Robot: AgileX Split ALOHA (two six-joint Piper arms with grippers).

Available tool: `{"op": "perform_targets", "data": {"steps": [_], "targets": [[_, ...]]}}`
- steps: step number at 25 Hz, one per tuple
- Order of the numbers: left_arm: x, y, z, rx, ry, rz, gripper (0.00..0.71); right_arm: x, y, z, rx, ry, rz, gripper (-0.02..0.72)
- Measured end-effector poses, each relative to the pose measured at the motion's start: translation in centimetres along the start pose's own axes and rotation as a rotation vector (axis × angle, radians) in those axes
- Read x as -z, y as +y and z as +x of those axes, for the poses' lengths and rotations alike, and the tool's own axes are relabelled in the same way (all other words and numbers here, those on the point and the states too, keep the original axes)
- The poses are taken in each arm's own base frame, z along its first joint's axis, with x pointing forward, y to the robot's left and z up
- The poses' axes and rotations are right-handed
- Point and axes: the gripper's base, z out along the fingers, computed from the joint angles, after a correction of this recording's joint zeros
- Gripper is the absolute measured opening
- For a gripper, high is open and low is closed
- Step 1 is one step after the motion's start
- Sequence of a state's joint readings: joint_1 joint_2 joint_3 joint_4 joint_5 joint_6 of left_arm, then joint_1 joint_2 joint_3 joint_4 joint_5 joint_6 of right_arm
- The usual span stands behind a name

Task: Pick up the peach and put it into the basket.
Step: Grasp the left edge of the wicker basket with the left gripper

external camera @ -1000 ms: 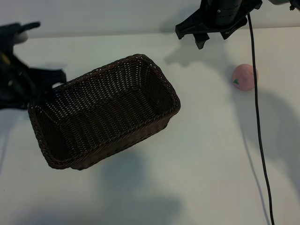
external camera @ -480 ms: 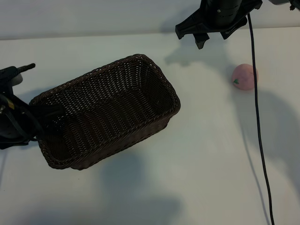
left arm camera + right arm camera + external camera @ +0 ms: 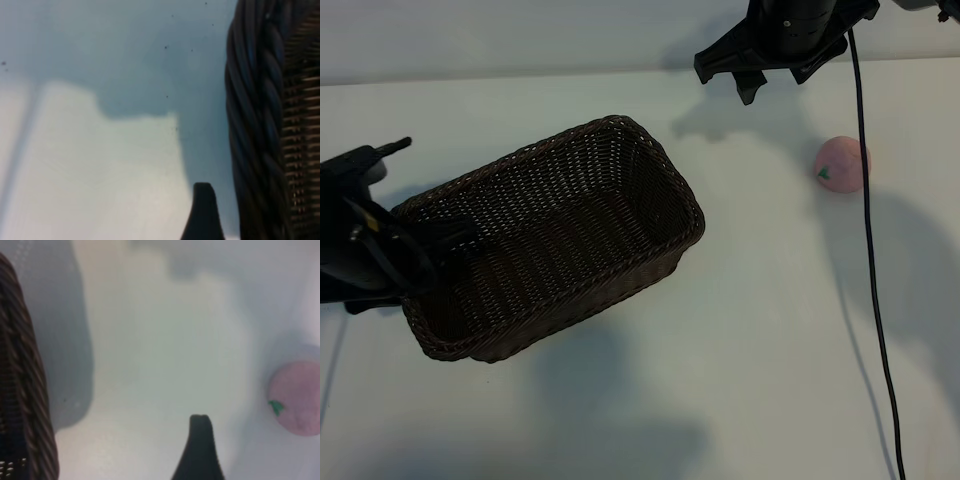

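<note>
The peach [image 3: 841, 164], a small pink ball with a green leaf mark, lies on the white table at the right; the right wrist view also shows the peach [image 3: 296, 399]. The dark brown woven basket [image 3: 620, 123] sits left of centre. My right gripper [image 3: 750, 75] hangs open at the back, left of and beyond the peach, with nothing in it. One of its fingers [image 3: 199, 450] shows above bare table. My left gripper [image 3: 440, 245] is open over the basket's left end. Its one visible finger [image 3: 202, 212] stands just beside the braided rim [image 3: 250, 125].
A black cable [image 3: 868, 240] runs from the right arm down across the table, passing just right of the peach. Bare table lies between basket and peach and along the front.
The left arm has come down from the far left and moved right, up against the basket's left end. The right arm, the basket and the peach have stayed put.
</note>
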State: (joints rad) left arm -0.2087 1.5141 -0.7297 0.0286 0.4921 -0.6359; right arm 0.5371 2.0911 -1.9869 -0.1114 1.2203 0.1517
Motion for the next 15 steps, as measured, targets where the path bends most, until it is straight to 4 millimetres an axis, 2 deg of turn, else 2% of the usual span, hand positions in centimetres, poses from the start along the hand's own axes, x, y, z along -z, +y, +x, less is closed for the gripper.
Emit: {"op": "perform_targets", "data": {"steps": [8, 13, 15], "targets": [[-3.1, -0.4, -0.1, 0.022, 0.044, -0.010, 0.531, 0.0, 0.0, 0.0, 0.000, 0.000, 0.000, 0.554], [-3.7, -0.4, -0.1, 0.022, 0.059, -0.020, 0.525, 0.0, 0.0, 0.0, 0.000, 0.000, 0.000, 0.554], [-3.7, -0.4, -0.1, 0.023, 0.057, -0.019, 0.486, 0.0, 0.0, 0.0, 0.000, 0.000, 0.000, 0.554]]}}
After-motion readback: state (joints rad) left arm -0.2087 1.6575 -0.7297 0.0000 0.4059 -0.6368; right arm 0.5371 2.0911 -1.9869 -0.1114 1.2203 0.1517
